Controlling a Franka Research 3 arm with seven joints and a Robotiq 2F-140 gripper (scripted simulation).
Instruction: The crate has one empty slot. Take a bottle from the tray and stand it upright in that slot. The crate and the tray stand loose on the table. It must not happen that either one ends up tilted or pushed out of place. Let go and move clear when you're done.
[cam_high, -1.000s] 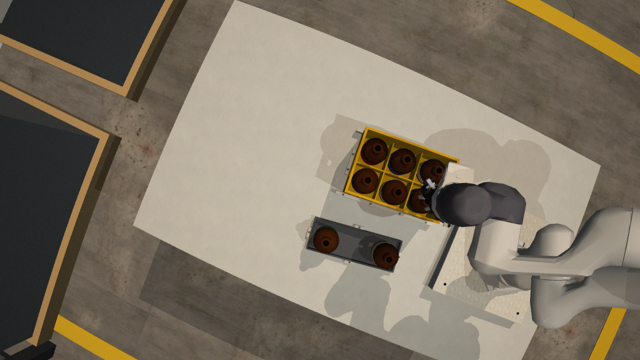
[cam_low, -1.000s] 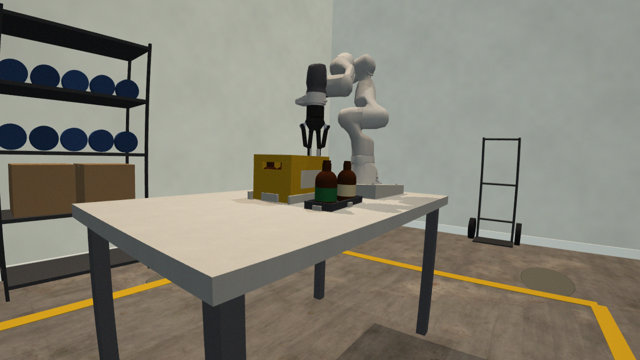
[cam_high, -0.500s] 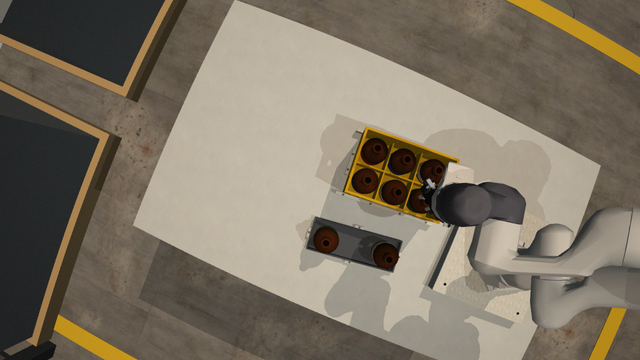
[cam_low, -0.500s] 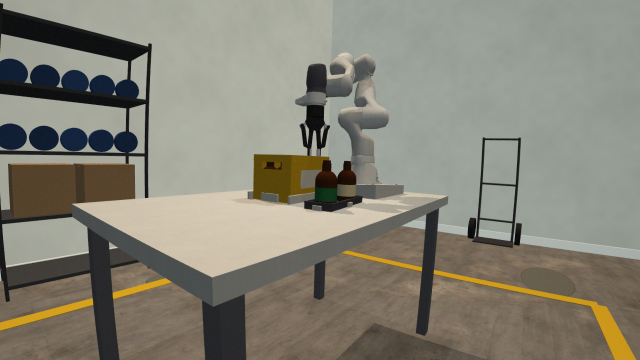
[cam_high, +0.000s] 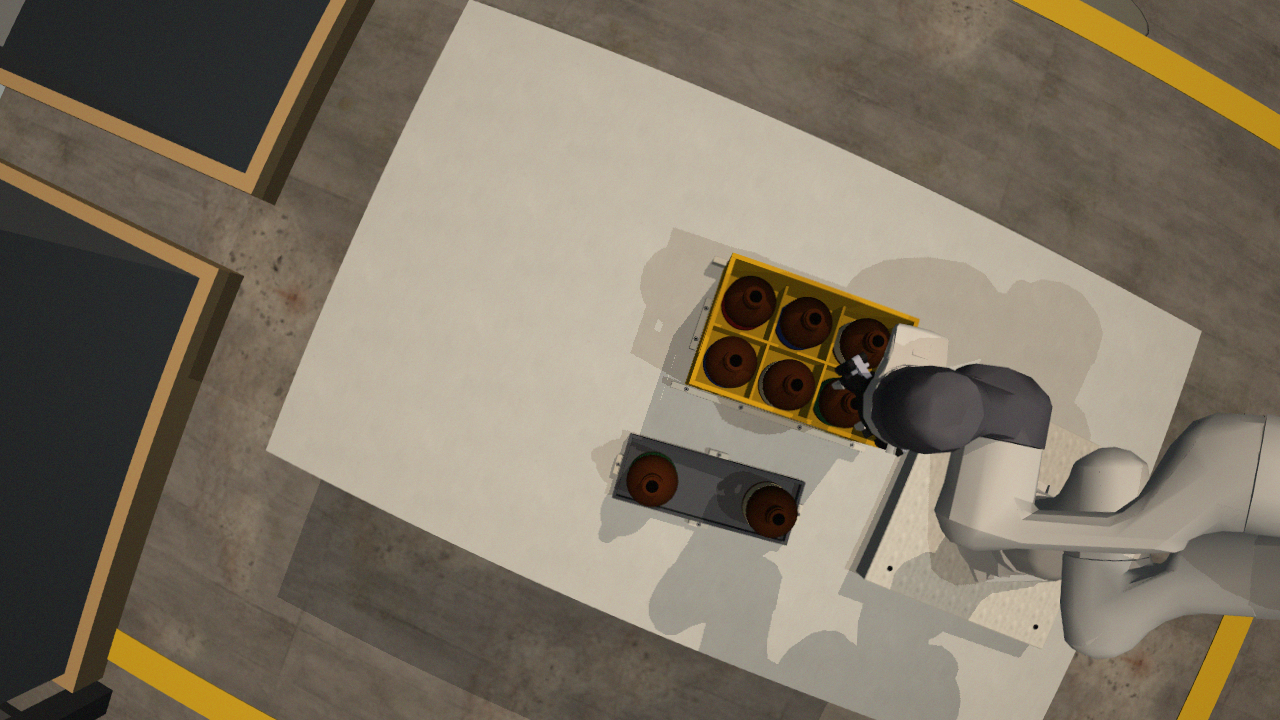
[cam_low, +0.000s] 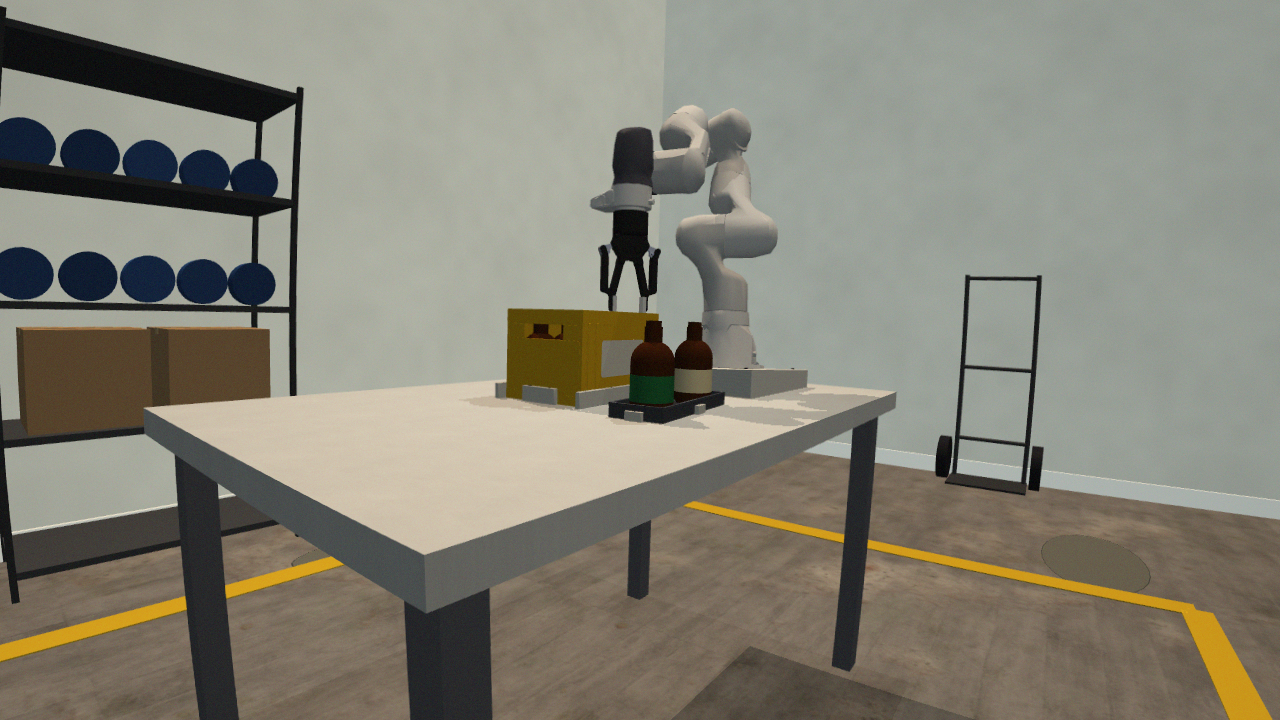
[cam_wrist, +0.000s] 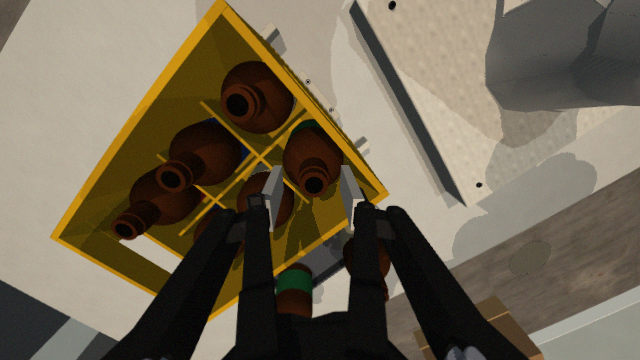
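Over the right end of the yellow crate (cam_high: 721, 304) we see the gripper (cam_wrist: 314, 192) hanging tips-down, its fingers released and standing apart on either side of the neck of a green-labelled bottle (cam_wrist: 311, 155) without touching it; nothing is held. That bottle stands upright in the corner slot of the crate nearest the arm's base plate (cam_high: 1015, 617), at centre right of the top view. All six slots of the crate hold a brown bottle, each seen mouth-up from above. In the exterior view the fingertips sit just above the crate's top rim, at centre frame. Below the crate in the top view lies the dark tray (cam_high: 698, 488), close beside the crate but apart from it, with two bottles standing upright in it: one with a green label (cam_low: 651, 365) at the tray's left end and one with a cream label (cam_low: 693, 362) at its right end, well apart from each other with bare tray between them. Crate and tray both rest on the pale bench (cam_low: 429, 465). At the left edge of the exterior view a black shelf rack (cam_low: 297, 232) carries blue discs and cardboard boxes, and a hand truck (cam_low: 1038, 358) stands by the wall at the right.
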